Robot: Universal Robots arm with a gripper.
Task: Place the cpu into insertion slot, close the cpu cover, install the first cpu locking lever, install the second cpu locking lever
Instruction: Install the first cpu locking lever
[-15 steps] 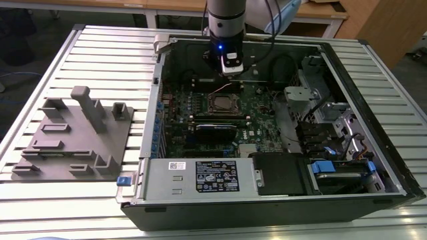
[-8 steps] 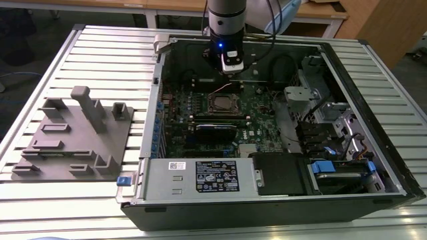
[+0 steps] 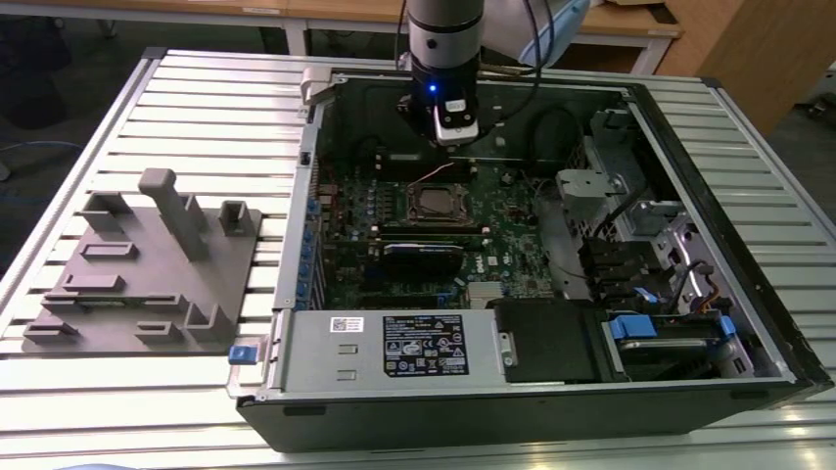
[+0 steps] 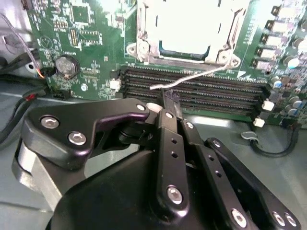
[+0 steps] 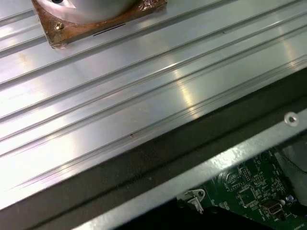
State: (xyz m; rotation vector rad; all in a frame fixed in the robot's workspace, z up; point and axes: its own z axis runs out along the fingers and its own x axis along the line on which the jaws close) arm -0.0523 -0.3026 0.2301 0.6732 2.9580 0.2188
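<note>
Assembly work stands partway through inside an open computer case [image 3: 731,245] on a slatted metal table [image 5: 144,96], as the arm hangs over the motherboard [image 3: 510,245] near the case's far wall. In the second wrist view the gripper [image 4: 167,96] points down at the board with its two black fingers [image 4: 169,139] drawn together to a single tip and nothing visible between them. That tip sits right at a thin silvery locking lever [image 4: 192,76], which lies loose across the memory slots [image 4: 201,91] just below the socket; whether the tip touches the wire or only hovers beside it cannot be told. The insertion slot [image 3: 441,203] sits mid-board in the exterior view, and the second wrist view shows the cpu cover [image 4: 144,33] apparently folded flat over it, with a pale metal face, most likely the cpu [image 4: 192,24], filling its cut-out centre. By that reading, seating the chip and closing the cover look done. The lever at the fingertip juts free and is not tucked under a catch, so at least one latch is not yet fastened; which of the two levers this is, and how the other stands, cannot be made out. A grey parts fixture [image 3: 144,284] rests on the table at the exterior view's left, well apart from the gripper.
</note>
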